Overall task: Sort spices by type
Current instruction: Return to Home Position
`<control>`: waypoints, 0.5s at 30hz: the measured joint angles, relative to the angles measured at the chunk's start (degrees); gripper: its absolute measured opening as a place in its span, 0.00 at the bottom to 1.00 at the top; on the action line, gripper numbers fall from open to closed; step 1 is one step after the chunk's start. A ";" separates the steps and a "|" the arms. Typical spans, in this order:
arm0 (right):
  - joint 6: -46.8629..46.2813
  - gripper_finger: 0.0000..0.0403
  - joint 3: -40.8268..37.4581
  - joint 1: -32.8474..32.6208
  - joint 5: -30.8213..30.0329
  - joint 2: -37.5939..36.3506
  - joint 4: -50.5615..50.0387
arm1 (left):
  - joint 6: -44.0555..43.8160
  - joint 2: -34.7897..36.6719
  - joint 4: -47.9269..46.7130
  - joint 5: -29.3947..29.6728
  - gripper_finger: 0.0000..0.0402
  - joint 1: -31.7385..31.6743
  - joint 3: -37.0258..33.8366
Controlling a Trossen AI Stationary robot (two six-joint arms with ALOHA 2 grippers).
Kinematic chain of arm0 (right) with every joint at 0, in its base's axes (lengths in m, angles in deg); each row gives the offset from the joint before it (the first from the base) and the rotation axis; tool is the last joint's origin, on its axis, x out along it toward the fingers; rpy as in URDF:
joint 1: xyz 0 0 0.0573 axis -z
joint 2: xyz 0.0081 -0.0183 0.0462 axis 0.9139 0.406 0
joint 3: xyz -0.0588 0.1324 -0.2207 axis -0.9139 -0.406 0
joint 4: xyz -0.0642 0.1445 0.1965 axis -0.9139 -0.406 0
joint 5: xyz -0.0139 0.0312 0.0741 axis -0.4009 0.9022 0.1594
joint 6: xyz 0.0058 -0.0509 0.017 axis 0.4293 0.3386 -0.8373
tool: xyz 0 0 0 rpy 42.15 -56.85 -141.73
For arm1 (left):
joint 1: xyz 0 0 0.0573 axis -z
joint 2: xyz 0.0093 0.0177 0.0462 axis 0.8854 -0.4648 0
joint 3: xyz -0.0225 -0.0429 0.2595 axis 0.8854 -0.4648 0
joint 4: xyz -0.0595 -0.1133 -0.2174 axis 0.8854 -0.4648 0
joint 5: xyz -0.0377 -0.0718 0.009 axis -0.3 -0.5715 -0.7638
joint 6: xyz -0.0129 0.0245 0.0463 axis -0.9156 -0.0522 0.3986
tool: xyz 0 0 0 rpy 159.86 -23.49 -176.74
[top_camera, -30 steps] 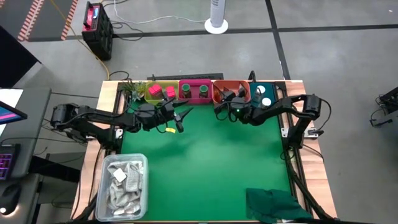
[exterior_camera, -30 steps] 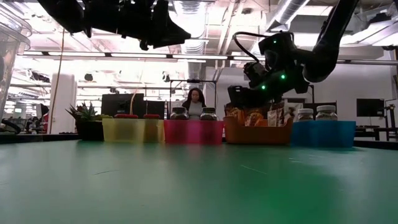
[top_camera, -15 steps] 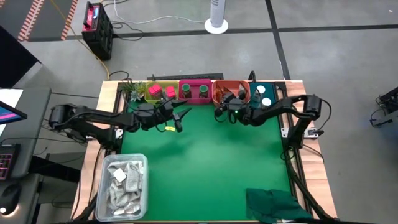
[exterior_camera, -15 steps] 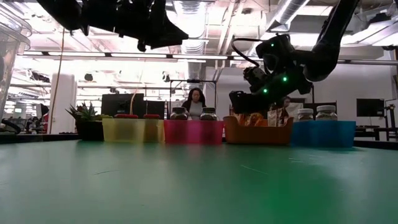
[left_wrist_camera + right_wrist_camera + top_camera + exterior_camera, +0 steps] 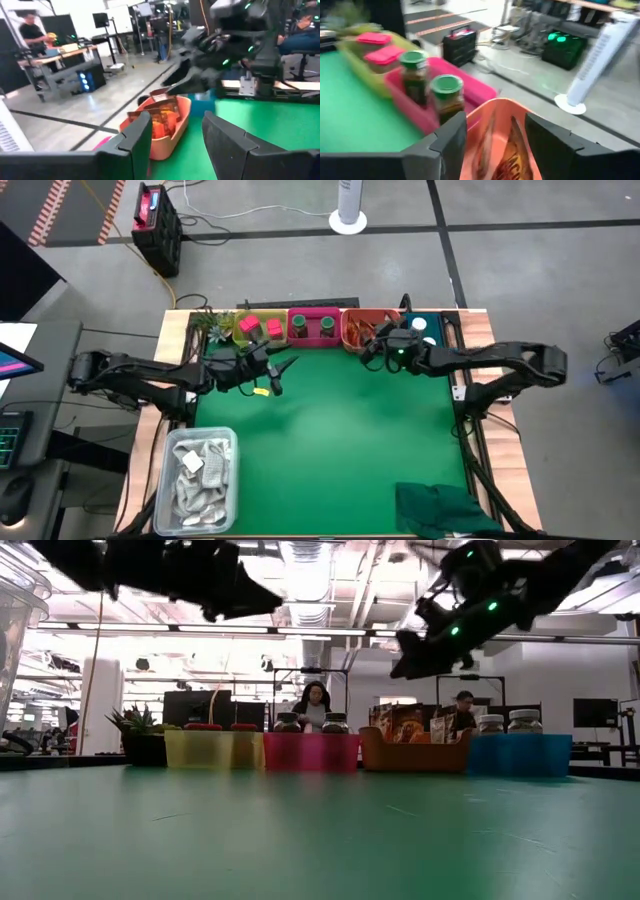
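Note:
Four trays stand in a row at the table's far edge. The yellow tray holds two pink boxes point(image 5: 250, 327). In the pink tray are two dark green jars point(image 5: 429, 87). Orange-brown packets point(image 5: 162, 116) stand upright in the orange tray point(image 5: 362, 332). Two white-capped jars point(image 5: 425, 333) sit in the teal tray. My right gripper point(image 5: 371, 352) hovers open above the orange tray's near rim, and nothing lies between its fingers point(image 5: 450, 137). My left gripper point(image 5: 287, 366) hangs open and level over the green mat, just short of the pink tray, and holds nothing point(image 5: 176, 125).
A clear tub of white packets point(image 5: 200, 470) stands at the near left. A dark green cloth point(image 5: 445, 510) lies at the near right corner, and a small plant point(image 5: 210, 323) stands at the far left. The green mat's middle point(image 5: 330, 430) is bare. People sit in the room behind.
My right gripper has risen out of the orange tray, where it was down among the packets, and now hangs well above it; the packets stay standing in the tray. My left gripper has drawn back a little toward the table's left edge.

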 joint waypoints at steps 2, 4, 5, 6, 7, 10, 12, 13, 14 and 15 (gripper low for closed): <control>0.18 0.57 0.00 -0.02 2.40 -4.02 -5.27 | 0.40 1.69 3.21 0.01 0.40 -1.35 -2.99; -0.02 0.57 0.00 -0.36 3.56 -7.76 -10.74 | -0.11 4.07 5.40 0.14 0.40 -3.02 -6.01; -0.10 0.57 -0.15 -0.59 3.54 -9.45 -12.69 | -0.77 5.58 5.92 0.06 0.40 -3.96 -7.35; -0.29 0.57 -0.83 -0.88 3.58 -11.39 -13.91 | -1.60 7.18 5.95 -0.50 0.40 -4.87 -8.68; -0.46 0.56 -1.97 -1.35 3.56 -13.40 -14.31 | -2.52 9.02 5.90 -1.66 0.40 -5.79 -9.90; -1.70 0.56 -7.04 -3.20 3.46 -20.23 -12.28 | -5.47 15.33 6.03 -6.41 0.40 -7.77 -13.12; -2.86 0.55 -11.41 -4.45 3.45 -25.19 -10.39 | -6.47 19.81 6.30 -7.67 0.40 -8.07 -14.78; -3.00 0.55 -13.81 -5.05 3.40 -27.64 -8.50 | -6.48 22.23 6.34 -7.77 0.40 -8.07 -15.64; -3.04 0.55 -15.96 -5.67 3.36 -30.00 -7.28 | -6.37 24.30 6.28 -7.76 0.40 -8.07 -16.51; -3.13 0.54 -17.91 -6.27 3.33 -32.39 -6.09 | -6.36 26.12 6.15 -7.52 0.40 -8.06 -17.24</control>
